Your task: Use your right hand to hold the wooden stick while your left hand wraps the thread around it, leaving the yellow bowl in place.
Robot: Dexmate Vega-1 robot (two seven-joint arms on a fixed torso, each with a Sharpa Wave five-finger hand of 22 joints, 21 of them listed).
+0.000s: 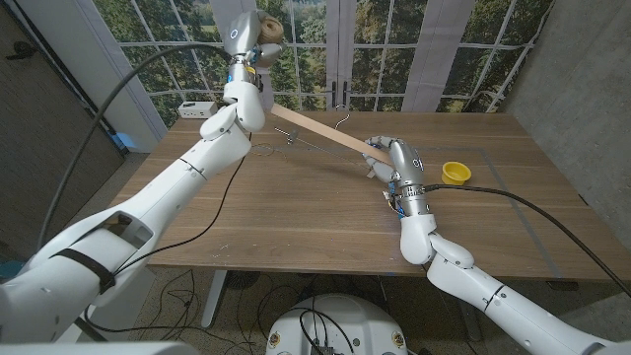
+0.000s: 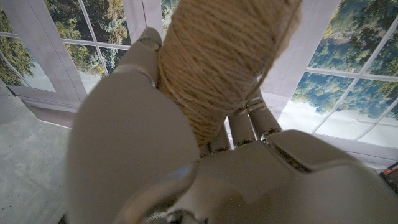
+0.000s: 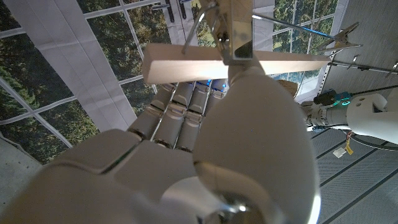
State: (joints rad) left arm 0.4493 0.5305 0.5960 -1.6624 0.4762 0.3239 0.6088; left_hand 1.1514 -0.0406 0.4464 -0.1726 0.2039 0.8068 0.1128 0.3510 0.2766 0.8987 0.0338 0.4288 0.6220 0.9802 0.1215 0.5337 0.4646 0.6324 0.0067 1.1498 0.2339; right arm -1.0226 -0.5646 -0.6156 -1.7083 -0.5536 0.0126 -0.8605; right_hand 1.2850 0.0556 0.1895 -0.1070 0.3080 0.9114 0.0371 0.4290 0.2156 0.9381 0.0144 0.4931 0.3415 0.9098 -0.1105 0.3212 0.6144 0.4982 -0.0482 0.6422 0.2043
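Two risks from here: thread snagging or slackening with left hand (image 1: 258,44) raised high, gripping twine spool (image 2: 217,59); wooden stick (image 1: 325,134), clasped over table (image 1: 296,217) by right hand (image 1: 386,156), twisting loose toward yellow bowl (image 1: 455,173).

One wooden stick (image 1: 320,131), angled above the tabletop (image 1: 296,207). One spool of thread (image 2: 221,59), tan twine wound thickly. One yellow bowl (image 1: 455,173), standing on the tabletop near its right side. Two robot hands: one left hand (image 1: 258,44) and one right hand (image 1: 386,153). One white power strip (image 1: 195,108) at the tabletop's far left corner.
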